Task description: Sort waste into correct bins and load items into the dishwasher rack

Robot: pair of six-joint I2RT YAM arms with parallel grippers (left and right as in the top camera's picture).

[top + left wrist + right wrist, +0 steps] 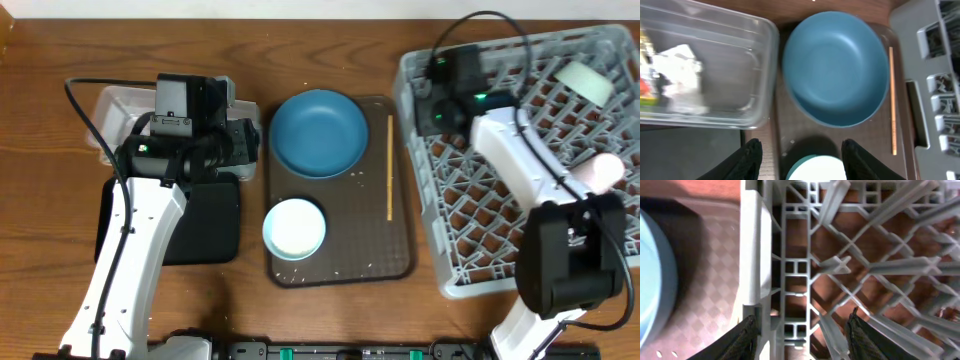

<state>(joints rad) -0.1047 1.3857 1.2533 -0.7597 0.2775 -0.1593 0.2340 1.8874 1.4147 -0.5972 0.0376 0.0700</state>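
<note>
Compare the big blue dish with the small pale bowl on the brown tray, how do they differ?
The blue dish is clearly wider than the small bowl. The dish is medium blue all over; the bowl is white inside with a mint rim. The dish lies at the far end of the brown tray, the bowl at the near end. Both are round and sit open side up on it.
</note>
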